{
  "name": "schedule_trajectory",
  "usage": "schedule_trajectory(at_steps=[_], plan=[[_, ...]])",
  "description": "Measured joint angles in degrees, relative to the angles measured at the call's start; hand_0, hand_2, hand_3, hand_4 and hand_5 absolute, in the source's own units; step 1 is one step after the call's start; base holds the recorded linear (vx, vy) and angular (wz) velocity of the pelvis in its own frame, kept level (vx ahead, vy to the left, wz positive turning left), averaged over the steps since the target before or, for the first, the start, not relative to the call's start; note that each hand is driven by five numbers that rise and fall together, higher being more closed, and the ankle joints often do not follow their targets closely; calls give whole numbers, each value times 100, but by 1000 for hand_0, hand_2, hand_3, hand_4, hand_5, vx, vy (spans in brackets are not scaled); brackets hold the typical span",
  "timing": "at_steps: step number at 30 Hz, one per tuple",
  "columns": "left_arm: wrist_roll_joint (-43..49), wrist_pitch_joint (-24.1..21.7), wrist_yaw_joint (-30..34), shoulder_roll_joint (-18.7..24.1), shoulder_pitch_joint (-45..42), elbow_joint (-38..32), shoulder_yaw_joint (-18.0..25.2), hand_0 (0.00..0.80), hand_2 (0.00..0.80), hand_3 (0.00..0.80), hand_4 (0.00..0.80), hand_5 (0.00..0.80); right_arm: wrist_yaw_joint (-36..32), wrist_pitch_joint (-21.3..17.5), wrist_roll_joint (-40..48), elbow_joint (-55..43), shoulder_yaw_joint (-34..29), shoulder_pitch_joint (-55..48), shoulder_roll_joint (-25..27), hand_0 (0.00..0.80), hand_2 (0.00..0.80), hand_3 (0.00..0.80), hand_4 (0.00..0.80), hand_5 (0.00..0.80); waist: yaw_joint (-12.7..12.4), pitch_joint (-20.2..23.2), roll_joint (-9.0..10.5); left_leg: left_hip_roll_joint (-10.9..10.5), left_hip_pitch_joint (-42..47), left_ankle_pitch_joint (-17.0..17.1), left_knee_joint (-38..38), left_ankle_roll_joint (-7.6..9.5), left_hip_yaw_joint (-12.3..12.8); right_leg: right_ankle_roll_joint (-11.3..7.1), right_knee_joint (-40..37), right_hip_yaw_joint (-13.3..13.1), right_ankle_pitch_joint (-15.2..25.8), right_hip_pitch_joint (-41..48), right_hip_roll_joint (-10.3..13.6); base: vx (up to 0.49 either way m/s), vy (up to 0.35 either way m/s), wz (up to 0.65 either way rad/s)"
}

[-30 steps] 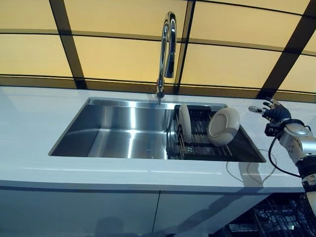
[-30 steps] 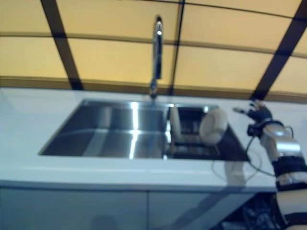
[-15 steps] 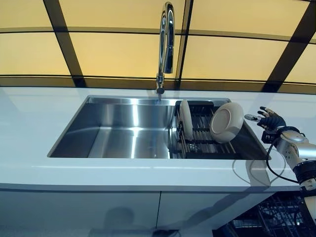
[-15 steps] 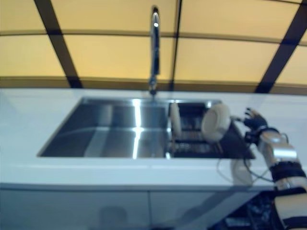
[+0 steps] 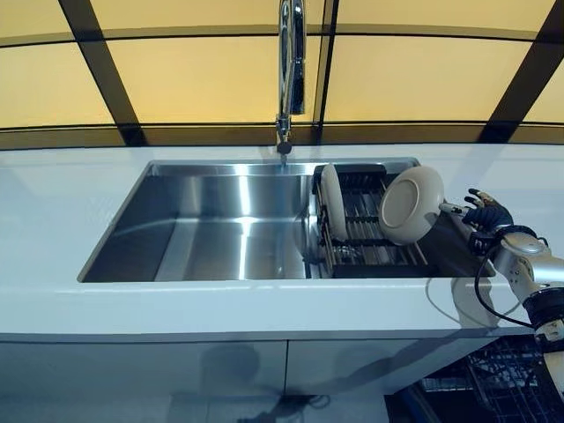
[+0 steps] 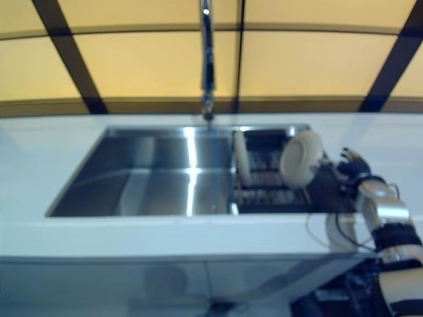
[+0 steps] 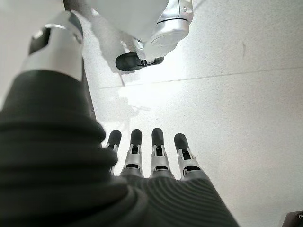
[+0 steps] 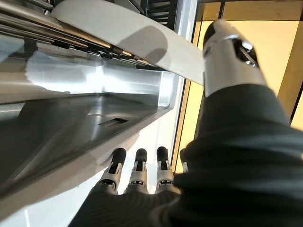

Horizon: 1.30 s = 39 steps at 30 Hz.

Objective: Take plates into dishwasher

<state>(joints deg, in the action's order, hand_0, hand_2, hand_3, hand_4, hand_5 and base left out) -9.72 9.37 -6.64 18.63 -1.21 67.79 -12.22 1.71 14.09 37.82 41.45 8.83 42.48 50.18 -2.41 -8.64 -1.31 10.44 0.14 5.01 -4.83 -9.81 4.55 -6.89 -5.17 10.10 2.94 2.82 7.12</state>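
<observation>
Two plates stood on edge in the dark dish rack (image 5: 370, 251) at the sink's (image 5: 220, 233) 3 o'clock end, slotted upright to drain: a thin plate (image 5: 331, 203) edge-on, a tilted plate (image 5: 411, 204) leaning toward 3 o'clock, within easy reach. Right hand (image 5: 487, 214) raised just beside the tilted plate at its 3 o'clock, fingers loosely spread, thumb close to the rim, holding nothing. Probably lining up a rim pinch. Left hand (image 7: 151, 156) hanging over the floor (image 7: 246, 104), fingers straight, empty.
</observation>
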Motion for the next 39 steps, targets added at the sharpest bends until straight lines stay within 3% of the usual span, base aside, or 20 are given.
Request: schedule_trajectory(at_steps=[28,39], plan=[[0,0,63,-2,-6,-1,-2,0,0,0,0,0,64,-21,3,-24,-108,350,50,0,0,0,0,0,-13,-226,-112,-40,-80,10,6,11,-107,-15,-1,91,-8,-17,31,17,-3,2],[1,2,94,-2,-11,9,-2,0,0,0,0,0,87,-9,123,-24,124,627,31,0,0,0,0,0,-175,-246,-109,-79,-95,21,6,23,-223,-38,0,220,-33,70,58,57,3,6]])
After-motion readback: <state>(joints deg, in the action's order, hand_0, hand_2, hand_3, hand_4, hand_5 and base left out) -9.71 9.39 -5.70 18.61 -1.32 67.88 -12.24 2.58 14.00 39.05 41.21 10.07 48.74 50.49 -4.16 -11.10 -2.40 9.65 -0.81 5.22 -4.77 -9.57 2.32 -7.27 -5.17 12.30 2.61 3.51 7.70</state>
